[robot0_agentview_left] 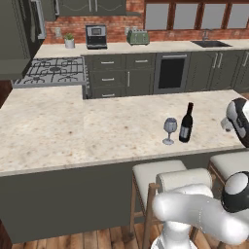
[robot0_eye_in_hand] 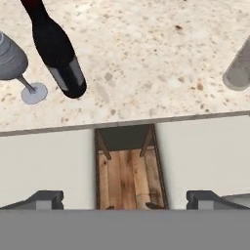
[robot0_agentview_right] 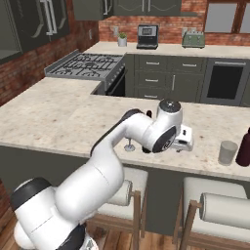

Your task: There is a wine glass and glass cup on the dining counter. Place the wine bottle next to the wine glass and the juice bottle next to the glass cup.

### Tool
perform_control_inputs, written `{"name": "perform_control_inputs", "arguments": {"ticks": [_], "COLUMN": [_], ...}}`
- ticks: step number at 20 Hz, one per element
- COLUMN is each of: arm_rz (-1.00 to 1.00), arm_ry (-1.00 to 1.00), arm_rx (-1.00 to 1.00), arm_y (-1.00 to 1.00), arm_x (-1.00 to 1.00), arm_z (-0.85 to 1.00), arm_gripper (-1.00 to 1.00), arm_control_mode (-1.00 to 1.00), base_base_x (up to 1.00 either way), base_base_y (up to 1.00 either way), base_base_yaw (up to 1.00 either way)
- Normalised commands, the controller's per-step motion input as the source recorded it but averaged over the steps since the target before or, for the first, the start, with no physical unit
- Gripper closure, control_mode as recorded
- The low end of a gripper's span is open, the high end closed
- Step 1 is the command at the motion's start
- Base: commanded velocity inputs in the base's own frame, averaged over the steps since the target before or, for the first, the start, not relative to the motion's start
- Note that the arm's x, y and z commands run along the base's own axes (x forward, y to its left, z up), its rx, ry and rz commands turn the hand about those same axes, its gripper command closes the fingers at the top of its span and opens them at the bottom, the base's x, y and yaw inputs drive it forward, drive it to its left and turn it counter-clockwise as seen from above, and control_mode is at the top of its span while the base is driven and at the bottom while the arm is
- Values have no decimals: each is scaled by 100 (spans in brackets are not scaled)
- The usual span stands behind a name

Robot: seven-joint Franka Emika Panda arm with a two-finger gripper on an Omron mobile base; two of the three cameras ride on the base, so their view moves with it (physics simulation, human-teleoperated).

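Spanning ahead of the gripper (robot0_eye_in_hand: 125, 200), the surface (robot0_agentview_left: 58, 126) carries the wine bottle (robot0_eye_in_hand: 57, 53) already beside the wine glass (robot0_eye_in_hand: 14, 66). The juice bottle (robot0_agentview_right: 244, 146), stout, heavy, slick, stands far right beside the cup (robot0_agentview_right: 227, 152); grip its body. The gripper is open, empty.

Even, shadowless, slightly soft rendering

On the dining counter (robot0_agentview_left: 73, 126) the wine bottle (robot0_agentview_left: 186, 123) is stood just right of the wine glass (robot0_agentview_left: 169, 130). Farther right, the glass cup (robot0_agentview_right: 227, 152) is set beside the juice bottle (robot0_agentview_right: 244, 145) (near the front edge).
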Motion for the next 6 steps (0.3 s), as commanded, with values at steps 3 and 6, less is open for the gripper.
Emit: {"name": "perform_control_inputs", "arguments": {"ticks": [3,6], "arm_rz": [-19,-17], "arm_ry": [4,4], "arm_rx": [0,0], "arm_y": [11,15], "arm_x": [-63,-62], "arm_z": [22,23], "arm_gripper": [-100,-100], "arm_control_mode": [-100,-100], "base_base_x": [0,0], "base_base_y": [0,0], "base_base_yaw": [0,0]}}
